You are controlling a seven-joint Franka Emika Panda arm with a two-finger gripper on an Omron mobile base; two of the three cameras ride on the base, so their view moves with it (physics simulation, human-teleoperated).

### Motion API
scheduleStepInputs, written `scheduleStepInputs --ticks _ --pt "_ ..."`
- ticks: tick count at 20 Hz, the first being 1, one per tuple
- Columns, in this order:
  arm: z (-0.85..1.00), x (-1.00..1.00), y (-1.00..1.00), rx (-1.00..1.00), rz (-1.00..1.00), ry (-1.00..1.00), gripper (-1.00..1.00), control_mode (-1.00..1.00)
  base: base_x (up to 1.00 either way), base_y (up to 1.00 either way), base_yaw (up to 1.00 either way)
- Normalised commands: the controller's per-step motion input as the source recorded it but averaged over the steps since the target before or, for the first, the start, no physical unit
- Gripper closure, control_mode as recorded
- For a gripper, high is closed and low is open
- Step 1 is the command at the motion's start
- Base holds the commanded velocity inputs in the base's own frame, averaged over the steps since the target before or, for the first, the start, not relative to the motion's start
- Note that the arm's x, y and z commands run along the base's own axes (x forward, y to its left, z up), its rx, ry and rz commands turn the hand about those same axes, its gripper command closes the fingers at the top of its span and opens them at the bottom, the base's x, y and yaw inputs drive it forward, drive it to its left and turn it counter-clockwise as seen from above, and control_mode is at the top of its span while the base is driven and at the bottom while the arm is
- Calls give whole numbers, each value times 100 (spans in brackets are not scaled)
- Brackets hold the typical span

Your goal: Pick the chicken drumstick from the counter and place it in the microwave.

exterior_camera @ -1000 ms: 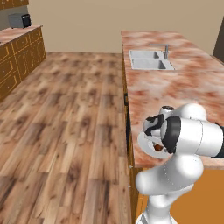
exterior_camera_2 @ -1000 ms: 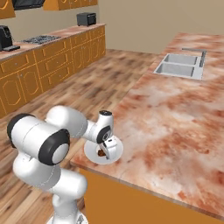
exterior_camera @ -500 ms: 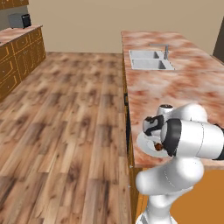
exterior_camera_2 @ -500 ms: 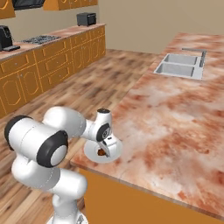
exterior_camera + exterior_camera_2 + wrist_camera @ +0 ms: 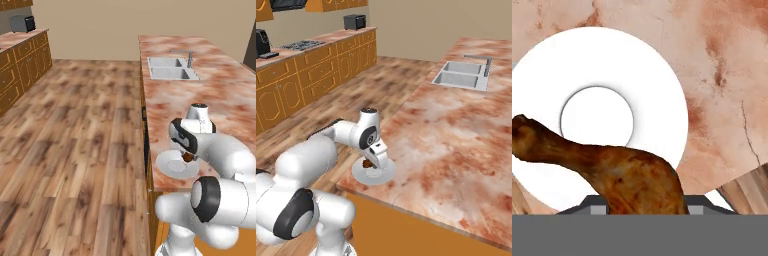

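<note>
Marbled bench (image 5: 456,135) carries a white plate (image 5: 374,173) near its edge; over it the tool (image 5: 374,163), half open a second ago, now grips the drumstick (image 5: 619,172). Hand view alone shows the thin end.

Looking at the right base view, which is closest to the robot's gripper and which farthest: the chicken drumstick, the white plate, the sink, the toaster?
1. chicken drumstick: between the jaws of the gripper.
2. white plate: right beneath, at the counter's near corner.
3. sink: far along the counter.
4. toaster: across the room, on the far cabinets.
</note>
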Motion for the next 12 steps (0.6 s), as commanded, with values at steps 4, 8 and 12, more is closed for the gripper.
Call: scheduleStepInputs --ticks 4,8,12 --pt "100 -70 56 0 10 0 100 -100 0 0 0" --pt "76 -87 77 0 16 0 100 -100 0 0 0" --pt "60 -82 78 0 20 1 100 -100 0 0 0"
